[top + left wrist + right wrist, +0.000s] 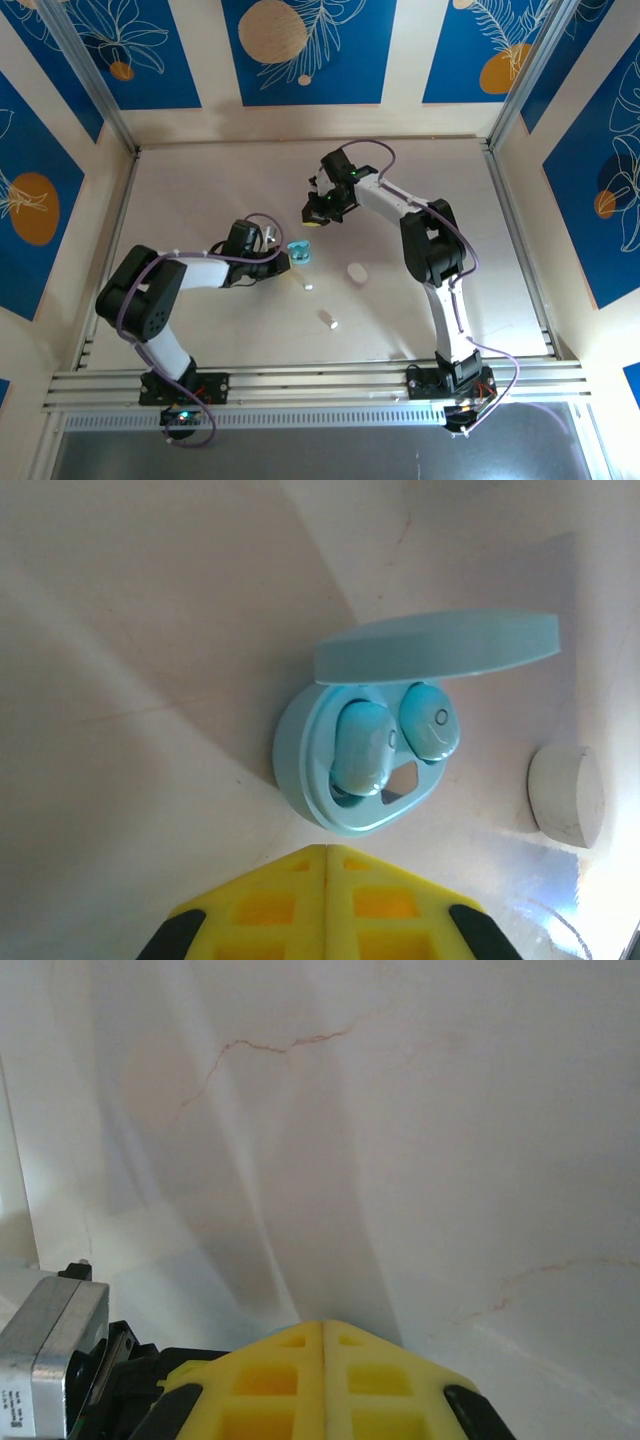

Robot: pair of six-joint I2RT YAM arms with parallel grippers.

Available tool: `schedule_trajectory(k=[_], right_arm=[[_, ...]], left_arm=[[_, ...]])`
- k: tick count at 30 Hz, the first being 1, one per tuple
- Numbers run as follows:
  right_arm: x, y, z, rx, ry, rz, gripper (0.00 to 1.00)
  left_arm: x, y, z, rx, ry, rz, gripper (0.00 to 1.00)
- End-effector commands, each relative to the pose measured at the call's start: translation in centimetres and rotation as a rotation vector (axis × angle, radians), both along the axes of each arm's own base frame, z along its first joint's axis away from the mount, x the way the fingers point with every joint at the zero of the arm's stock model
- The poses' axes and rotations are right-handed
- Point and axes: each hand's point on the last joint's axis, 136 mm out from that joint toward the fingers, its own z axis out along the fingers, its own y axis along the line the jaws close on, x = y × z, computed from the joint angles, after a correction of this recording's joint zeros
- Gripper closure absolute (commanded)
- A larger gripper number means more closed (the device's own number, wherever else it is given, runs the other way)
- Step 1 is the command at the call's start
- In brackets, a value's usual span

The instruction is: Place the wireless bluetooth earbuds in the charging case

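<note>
Light blue oval plastic charging case (297,755) sitting on pale bench (200,200), lid standing open, two light blue earbuds (362,748) lying inside. Two small white cylinders (308,287) lying on bench nearby. Left gripper (327,852) hovering closed, empty, just beside case. Right gripper (323,1325) closed, gripping nothing.

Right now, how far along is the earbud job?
Done: both light blue earbuds sit in the open light blue case. In hand: nothing; the left fingers and right fingers are shut and empty. Left: closing the light blue case's lid; two white cylinders lie loose on the table, and the white case looks closed.
</note>
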Motion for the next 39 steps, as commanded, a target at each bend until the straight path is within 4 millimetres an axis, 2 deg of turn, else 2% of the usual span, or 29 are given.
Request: schedule_trajectory(k=[1,17,29,36,39], right_arm=[[-1.3,0.7,-0.4,0.003,0.055,0.048,0.98],[-4.7,1.6,-2.1,-0.004,0.123,0.123,0.98],[-6.0,1.0,-1.6,-0.002,0.118,0.125,0.98],[-6.3,0.7,-0.9,-0.001,0.098,0.116,0.98],[-6.5,0.7,-0.6,-0.005,0.082,0.114,0.93]], left_arm=[[0.9,-0.2,0.4,-0.025,-0.018,-0.006,1.00],[1.2,-0.1,-0.3,-0.017,-0.012,0.000,1.00],[1.1,0.1,-0.7,-0.011,-0.010,0.006,1.00],[0.4,2.0,0.2,0.048,-0.042,0.058,1.00],[0.2,2.7,0.7,0.067,-0.057,0.075,1.00]])
